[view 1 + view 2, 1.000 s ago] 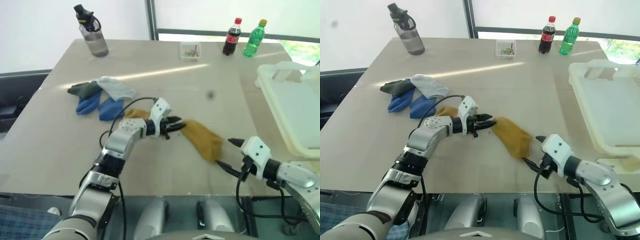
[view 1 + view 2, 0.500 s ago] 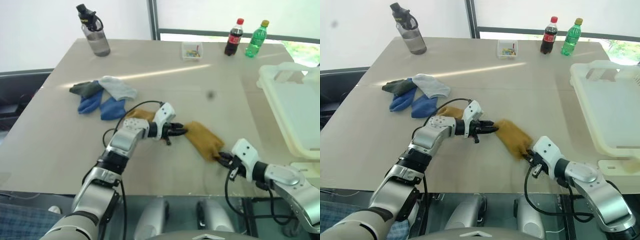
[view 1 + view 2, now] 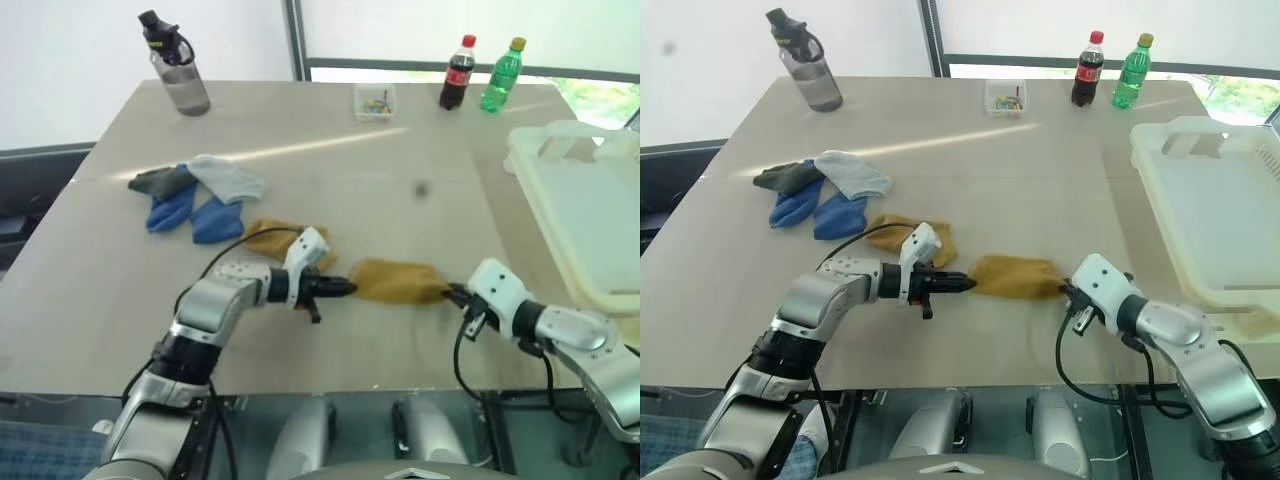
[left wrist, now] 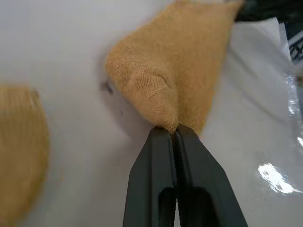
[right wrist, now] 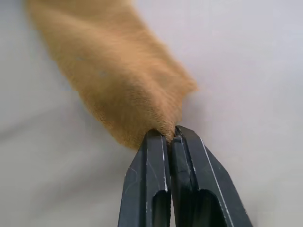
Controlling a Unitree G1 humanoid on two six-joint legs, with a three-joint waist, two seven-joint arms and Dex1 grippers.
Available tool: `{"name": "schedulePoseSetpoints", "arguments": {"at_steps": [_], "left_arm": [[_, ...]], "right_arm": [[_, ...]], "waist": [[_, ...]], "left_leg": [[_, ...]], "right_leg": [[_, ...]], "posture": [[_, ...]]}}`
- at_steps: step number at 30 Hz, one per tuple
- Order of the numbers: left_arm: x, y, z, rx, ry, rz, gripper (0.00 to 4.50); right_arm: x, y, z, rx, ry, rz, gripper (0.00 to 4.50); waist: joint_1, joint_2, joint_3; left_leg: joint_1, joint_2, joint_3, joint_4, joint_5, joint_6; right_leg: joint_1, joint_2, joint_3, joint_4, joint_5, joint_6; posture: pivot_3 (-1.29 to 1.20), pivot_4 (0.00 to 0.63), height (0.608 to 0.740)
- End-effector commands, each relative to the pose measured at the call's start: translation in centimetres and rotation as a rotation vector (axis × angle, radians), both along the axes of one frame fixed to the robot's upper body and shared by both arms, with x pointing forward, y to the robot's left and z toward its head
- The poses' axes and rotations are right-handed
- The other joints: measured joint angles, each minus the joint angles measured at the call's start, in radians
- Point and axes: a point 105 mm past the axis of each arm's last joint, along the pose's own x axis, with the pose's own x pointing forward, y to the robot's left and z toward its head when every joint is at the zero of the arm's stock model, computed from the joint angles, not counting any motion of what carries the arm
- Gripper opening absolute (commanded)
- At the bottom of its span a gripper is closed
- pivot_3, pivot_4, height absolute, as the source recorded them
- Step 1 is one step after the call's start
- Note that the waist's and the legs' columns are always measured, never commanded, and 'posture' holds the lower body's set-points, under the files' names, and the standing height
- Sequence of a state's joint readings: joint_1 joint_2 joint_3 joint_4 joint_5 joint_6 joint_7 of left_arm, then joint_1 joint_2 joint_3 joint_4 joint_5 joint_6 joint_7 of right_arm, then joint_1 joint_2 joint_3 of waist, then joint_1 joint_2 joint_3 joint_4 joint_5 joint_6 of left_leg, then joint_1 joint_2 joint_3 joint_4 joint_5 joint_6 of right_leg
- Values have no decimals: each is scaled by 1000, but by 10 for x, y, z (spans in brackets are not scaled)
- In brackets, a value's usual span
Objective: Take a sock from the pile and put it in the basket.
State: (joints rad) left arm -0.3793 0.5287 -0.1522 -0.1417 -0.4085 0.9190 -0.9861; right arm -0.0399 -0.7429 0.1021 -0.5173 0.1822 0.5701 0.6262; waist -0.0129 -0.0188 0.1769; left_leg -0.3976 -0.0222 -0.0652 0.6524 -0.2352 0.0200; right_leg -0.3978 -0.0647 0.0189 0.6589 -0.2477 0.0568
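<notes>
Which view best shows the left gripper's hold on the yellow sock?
The left wrist view: the left gripper is shut on a pinched fold of the sock, seen close. The eye views show the whole sock stretched between both grippers, the pinch itself tiny. The right wrist view shows the right gripper shut on the other end.

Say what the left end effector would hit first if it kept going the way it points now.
The sock it already pinches; past that, probably the right end effector clamped on the sock's other end, though depth is hard to judge.
</notes>
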Motion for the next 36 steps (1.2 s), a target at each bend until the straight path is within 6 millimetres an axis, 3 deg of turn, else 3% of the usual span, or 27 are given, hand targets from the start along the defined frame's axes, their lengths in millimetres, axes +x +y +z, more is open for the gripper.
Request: {"name": "schedulePoseSetpoints", "arguments": {"at_steps": [1, 8, 12, 13, 15, 17, 19, 20, 21, 28, 33, 36], "left_arm": [[-7, 2, 14, -8, -29, 44, 42], [-3, -4, 18, -80, -47, 202, 42], [3, -2, 15, -77, -65, 257, 1306], [4, -2, 14, -74, -66, 265, 1597], [0, -1, 13, -75, -59, 252, 2650], [-4, -1, 11, -74, -51, 236, 3294], [-9, 0, 10, -72, -45, 214, 4287], [-10, 0, 10, -70, -45, 208, 4493], [-12, 0, 10, -74, -37, 196, 4500], [-19, 1, 18, -108, -48, 174, 4500], [-3, 11, 49, -174, -208, 242, 4500], [7, 26, 53, -44, -368, 271, 4500]], "right_arm": [[6, 1, 8, -9, -43, 32, 0], [10, 7, 1, 0, -29, 57, 0], [11, 7, 0, 5, -15, 69, 0], [10, 6, -1, 8, -8, 74, 334], [8, 4, 0, 19, 5, 79, 1180], [7, 2, 1, 13, 6, 79, 1910], [5, 0, 3, 6, 6, 85, 2931], [2, 0, 4, 8, 14, 98, 3308], [0, 1, 6, 11, 9, 114, 3805], [-10, -1, 33, 77, -21, 188, 3805], [-20, 4, 65, 251, -61, 245, 3805], [-28, 11, 80, 378, -55, 272, 3805]], "waist": [[2, 0, 0], [3, 0, 0], [3, 0, 0], [3, 0, 0], [3, 0, 0], [2, 0, 0], [2, 0, 0], [2, 0, 0], [2, 0, 0], [3, 0, 0], [5, 0, 0], [7, 0, 0]], "left_leg": [[0, 0, 0, 0, 0, 0], [-1, -1, 0, 0, 0, 0], [0, -1, 0, 0, 0, 0], [0, -1, 0, 0, 0, 0], [0, -1, 0, 0, 0, 0], [0, -1, 0, 0, 0, 0], [0, -1, 1, 0, 0, 0], [0, -1, 1, 0, 0, 0], [0, -1, 1, 0, 0, 0], [0, -1, 1, 0, 0, 0], [-1, 0, 0, 0, 0, 0], [-1, 0, 0, 0, 0, 0]], "right_leg": [[0, 0, 0, 0, 0, 0], [0, -1, 0, 0, 0, 0], [0, -1, 0, 0, 0, 0], [0, -1, 0, 0, 0, 0], [0, -1, 0, 0, 0, 0], [0, -1, 0, 0, 0, 0], [0, -1, 1, 0, 0, 0], [0, -1, 1, 0, 0, 0], [0, -1, 1, 0, 0, 0], [0, -1, 1, -1, 0, 0], [0, -1, 0, -1, 0, 0], [0, -2, 0, -1, 0, 0]], "posture": [[0, 150, 740], [0, 150, 740], [0, 150, 740], [0, 150, 740], [0, 150, 740], [0, 150, 740], [0, 150, 740], [0, 150, 740], [0, 150, 740], [0, 150, 740], [0, 150, 740], [0, 150, 740]]}}
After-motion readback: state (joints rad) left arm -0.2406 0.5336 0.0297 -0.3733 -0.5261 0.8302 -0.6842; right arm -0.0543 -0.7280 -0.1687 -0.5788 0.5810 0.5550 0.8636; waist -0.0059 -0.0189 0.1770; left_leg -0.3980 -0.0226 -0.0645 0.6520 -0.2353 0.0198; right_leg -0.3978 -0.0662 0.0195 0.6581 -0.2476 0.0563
